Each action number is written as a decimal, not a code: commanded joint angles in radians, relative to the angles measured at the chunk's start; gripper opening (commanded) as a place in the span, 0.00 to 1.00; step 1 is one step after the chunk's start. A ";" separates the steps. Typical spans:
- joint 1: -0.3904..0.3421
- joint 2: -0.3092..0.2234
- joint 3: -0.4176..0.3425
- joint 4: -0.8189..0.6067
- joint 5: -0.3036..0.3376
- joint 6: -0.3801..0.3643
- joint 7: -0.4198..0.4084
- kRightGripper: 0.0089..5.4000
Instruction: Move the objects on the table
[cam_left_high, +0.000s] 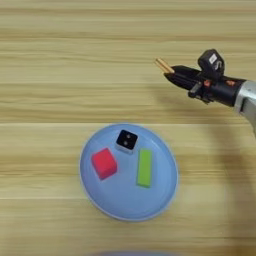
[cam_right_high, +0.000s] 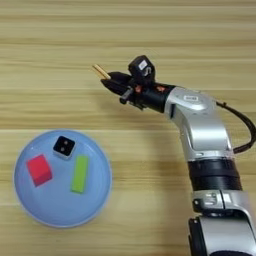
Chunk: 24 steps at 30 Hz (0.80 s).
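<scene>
On the left of my view sits the round light-blue plate (cam_right_high: 30, 210), flat on the light wooden table (cam_right_high: 150, 30), and I use it as my landmark. On the plate, the red cube (cam_right_high: 39, 169) is at the left side, the small black-and-white cube (cam_right_high: 64, 146) is at the top near the rim, and the green flat bar (cam_right_high: 79, 173) lies to the right of the middle. They sit close together but do not touch. Up and to the right of the plate, well apart from it, is my right gripper (cam_right_high: 111, 80) with its two black fingers pressed together on the thin orange-brown stick (cam_right_high: 101, 71). Only a short bit of the stick pokes out, up and to the left, and it does not touch the table. I think the stick could slip or twist, because it is so thin and I hold it near one end. If I want it on the plate, it could bump the black-and-white cube, which is closest to me, or land on the rim and roll off. My silver forearm (cam_right_high: 200, 125) comes in from the right of the plate, and nothing stands between my gripper and the plate.
</scene>
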 joint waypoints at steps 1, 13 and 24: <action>-0.019 -0.044 -0.005 -0.129 0.035 -0.003 0.008 0.17; 0.102 -0.068 0.065 -0.297 0.088 -0.072 0.171 0.17; 0.156 -0.067 0.213 -0.361 0.078 -0.146 0.311 0.17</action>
